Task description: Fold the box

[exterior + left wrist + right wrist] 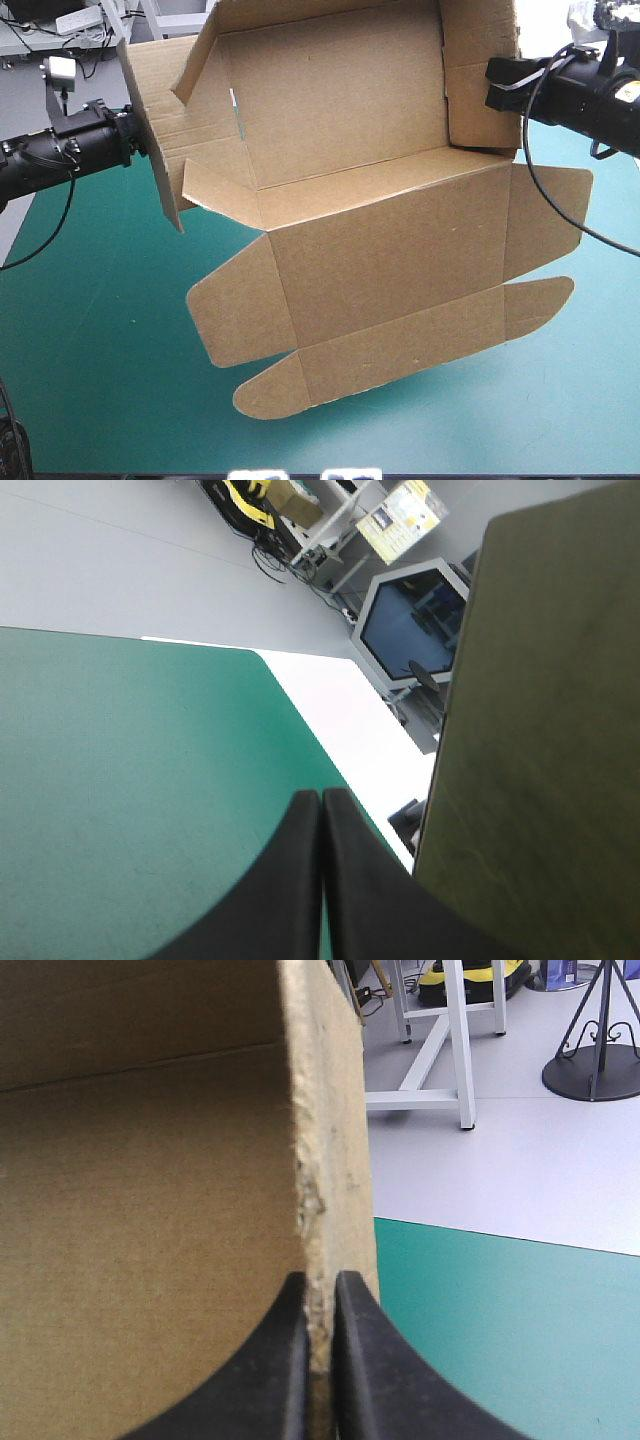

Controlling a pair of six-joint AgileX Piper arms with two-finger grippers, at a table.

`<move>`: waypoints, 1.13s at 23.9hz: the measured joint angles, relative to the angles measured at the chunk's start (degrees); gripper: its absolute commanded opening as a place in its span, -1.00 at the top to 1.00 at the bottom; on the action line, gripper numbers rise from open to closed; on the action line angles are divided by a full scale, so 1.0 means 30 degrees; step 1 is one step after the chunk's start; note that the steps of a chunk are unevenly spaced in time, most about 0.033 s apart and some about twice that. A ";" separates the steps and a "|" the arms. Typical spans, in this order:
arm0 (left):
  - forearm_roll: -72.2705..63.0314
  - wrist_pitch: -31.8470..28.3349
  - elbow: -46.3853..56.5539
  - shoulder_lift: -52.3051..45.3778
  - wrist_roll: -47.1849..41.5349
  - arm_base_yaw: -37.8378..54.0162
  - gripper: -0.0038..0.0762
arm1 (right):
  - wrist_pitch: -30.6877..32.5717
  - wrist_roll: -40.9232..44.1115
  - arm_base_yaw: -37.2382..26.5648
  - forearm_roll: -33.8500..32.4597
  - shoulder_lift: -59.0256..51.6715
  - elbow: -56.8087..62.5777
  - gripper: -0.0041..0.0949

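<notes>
— So where's the box?

— The brown cardboard box (380,250), a cut sheet of corrugated board, is over the middle of the teal-green table cover (90,380). It's only half shaped. The far part is up between the two arms, with a side wall bent up at the left and another at the right. The near part spreads out flat toward the table's near edge, with four rounded flaps sticking out, two to each side.

— And the arms, are both holding it?

— The right gripper (320,1282) is: it's clamped on the outer edge of the right wall, and the raw edge of the board runs straight in between its fingers. The left gripper (322,796) isn't. Its black fingers (360,890) are pressed together into one point with nothing between them.

— So where's that one?

— Out at the left side, with the raised left wall standing just beside it (whether board and finger actually touch, I can't make out). Beyond its tip there's bare cover, then the grey floor past its edge.
</notes>
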 measured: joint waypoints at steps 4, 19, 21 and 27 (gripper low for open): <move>-0.0015 0.0041 0.0000 -0.0008 0.0000 -0.0618 0.93 | 0.0003 -0.0137 0.0000 0.0000 0.0303 0.0000 0.92; -0.0015 0.0055 0.0000 -0.0030 0.0365 -0.0687 0.41 | -0.1124 -0.0632 0.0000 0.0001 0.1705 0.0000 0.92; -0.0015 0.0055 0.0000 -0.0044 0.0498 -0.0687 0.10 | -0.1347 -0.0632 0.0000 0.0001 0.1900 0.0000 0.92; -0.0444 0.0055 0.0000 -0.0044 0.0946 -0.0687 -0.09 | -0.1573 -0.0690 0.0000 0.0124 0.2515 0.0000 0.92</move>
